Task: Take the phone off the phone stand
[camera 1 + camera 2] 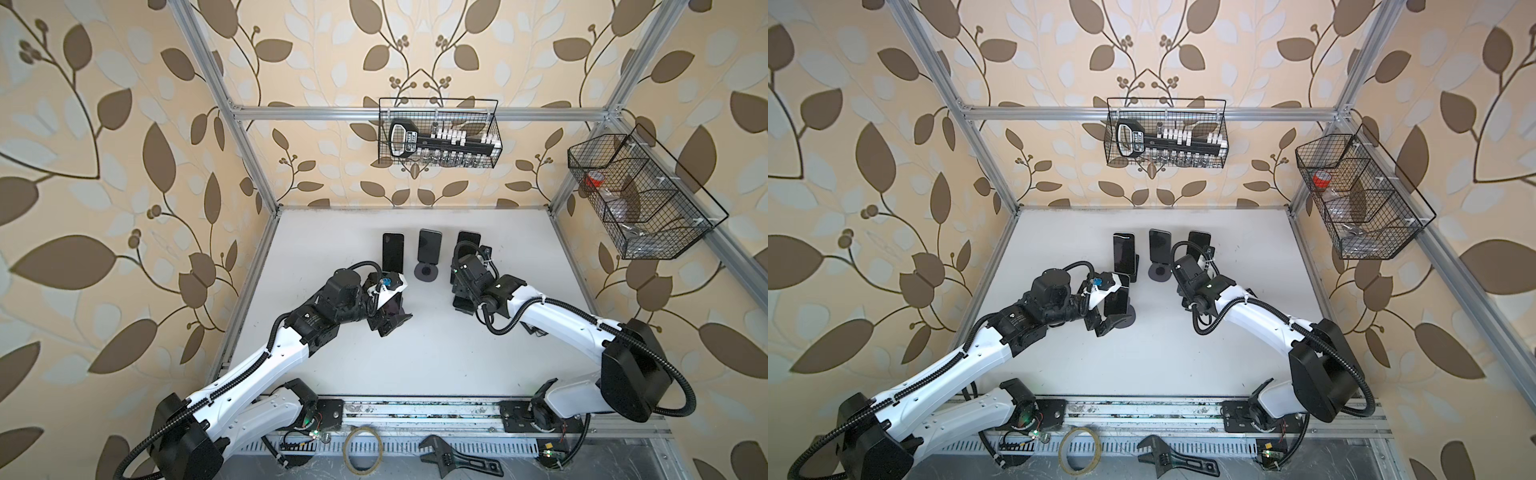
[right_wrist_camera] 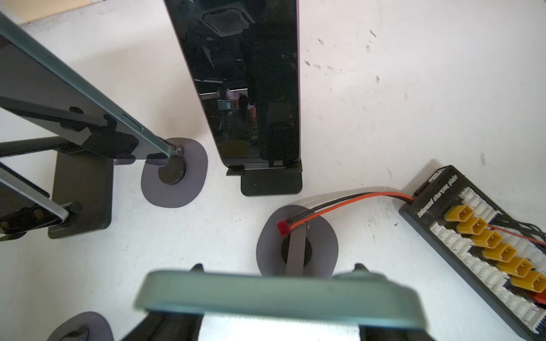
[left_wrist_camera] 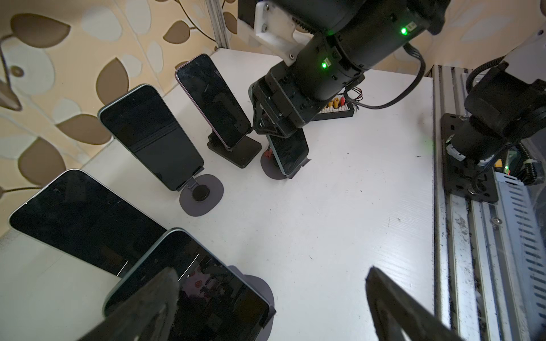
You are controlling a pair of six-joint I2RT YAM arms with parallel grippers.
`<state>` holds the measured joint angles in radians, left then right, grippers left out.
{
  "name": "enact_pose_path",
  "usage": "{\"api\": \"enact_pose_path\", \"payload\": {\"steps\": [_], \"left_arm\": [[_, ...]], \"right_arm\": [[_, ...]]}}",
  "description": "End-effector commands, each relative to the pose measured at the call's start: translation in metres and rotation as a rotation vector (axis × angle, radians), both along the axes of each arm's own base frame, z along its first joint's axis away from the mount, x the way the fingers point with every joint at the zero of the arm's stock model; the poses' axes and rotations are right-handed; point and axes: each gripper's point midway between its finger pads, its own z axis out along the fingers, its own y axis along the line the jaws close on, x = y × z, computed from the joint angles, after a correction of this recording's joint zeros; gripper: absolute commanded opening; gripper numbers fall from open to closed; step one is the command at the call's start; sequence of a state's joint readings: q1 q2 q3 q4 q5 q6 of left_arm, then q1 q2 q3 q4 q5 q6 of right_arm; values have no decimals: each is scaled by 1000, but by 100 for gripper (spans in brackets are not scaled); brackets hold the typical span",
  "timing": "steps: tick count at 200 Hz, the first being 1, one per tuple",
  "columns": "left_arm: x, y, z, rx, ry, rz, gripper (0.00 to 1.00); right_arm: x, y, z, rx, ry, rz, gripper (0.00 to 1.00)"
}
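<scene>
Grey-green phone edge fills the lower frame of the right wrist view, with the right pincer clamped wide across its top end. In the left wrist view, centre-right of frame, the phone's foot looks seated in the round-base stand, though the lip is too small to be sure. So the grasp is done; lift-out and set-down on the counter are left. The left pincer gapes wide and empty, one finger just beside another standing phone, lower left.

Top views overhead, sharing table — wrist cameras close.
</scene>
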<state>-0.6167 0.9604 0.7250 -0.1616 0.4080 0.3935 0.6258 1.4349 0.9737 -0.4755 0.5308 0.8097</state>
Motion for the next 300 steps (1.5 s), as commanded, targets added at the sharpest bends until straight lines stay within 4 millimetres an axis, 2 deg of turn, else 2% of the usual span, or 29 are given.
{"api": "enact_pose_path", "payload": {"steps": [1,300], "left_arm": [[2,-4,11,-8,-51,-9,98],[2,0,16,3,-76,4,98]], "right_arm": [[-1,-2,11,14,-31,8,69],[-4,6,22,17,-33,104,66]]}}
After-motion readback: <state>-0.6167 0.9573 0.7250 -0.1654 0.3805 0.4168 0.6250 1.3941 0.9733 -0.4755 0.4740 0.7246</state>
